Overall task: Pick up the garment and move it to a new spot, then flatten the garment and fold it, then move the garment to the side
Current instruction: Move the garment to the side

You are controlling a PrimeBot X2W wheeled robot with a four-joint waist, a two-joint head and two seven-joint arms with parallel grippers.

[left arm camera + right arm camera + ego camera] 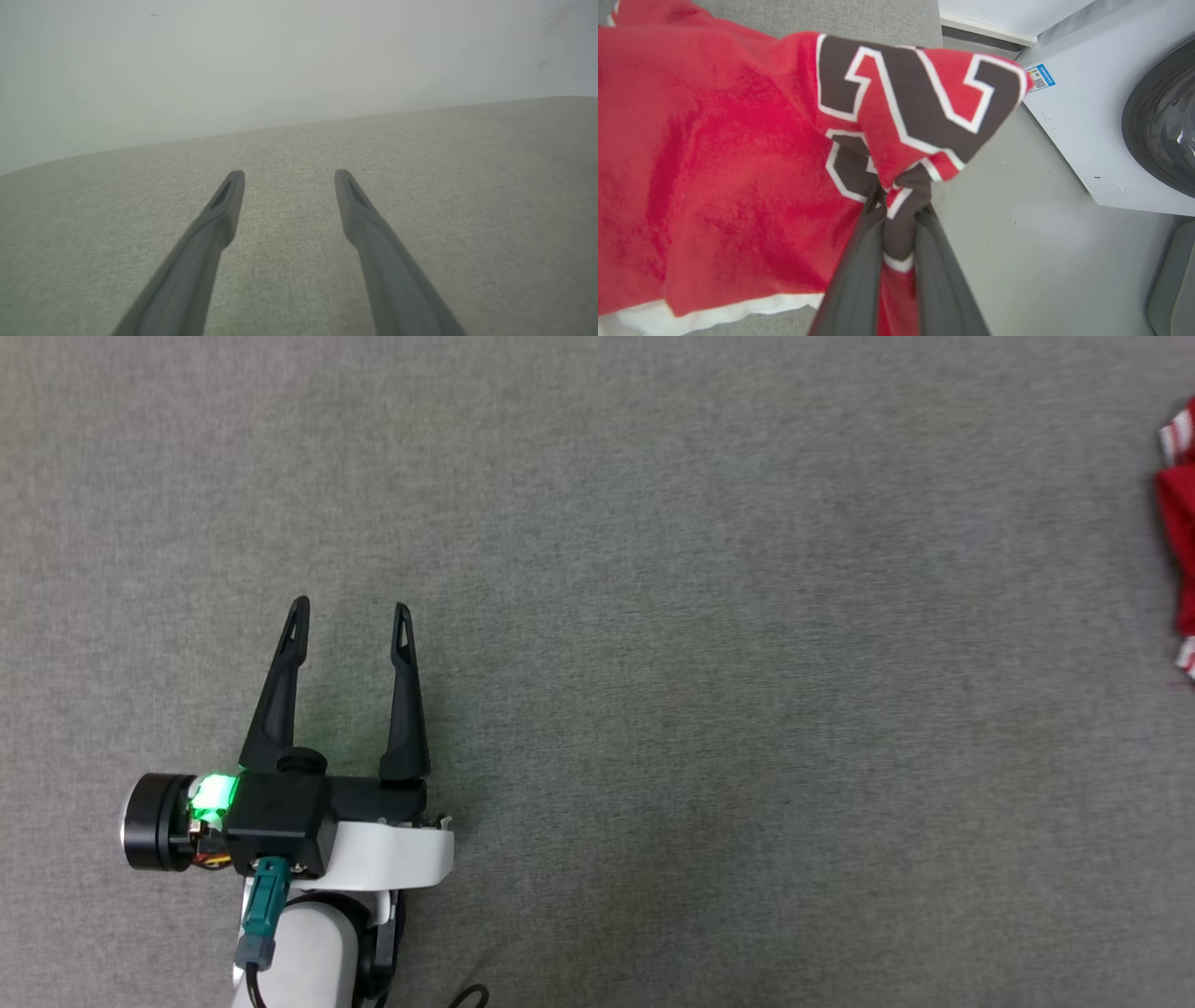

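The garment (714, 163) is a bright red shirt with a dark, white-outlined print and a white edge. In the right wrist view my right gripper (900, 212) is shut on a bunched fold of its printed part, and the cloth hangs and spreads to the left over the grey surface. In the head view a red and striped strip of the garment (1178, 541) shows at the far right edge. My left gripper (351, 616) hovers open over bare grey fabric at the lower left, far from the garment, and its own wrist view shows the left gripper (288, 179) with nothing between its fingers.
The grey fabric work surface (709, 663) spreads across the head view. A white washing machine (1101, 121) with a dark round door stands beyond the surface's edge, on a pale floor (1027, 261). A pale wall (261, 60) rises behind the surface.
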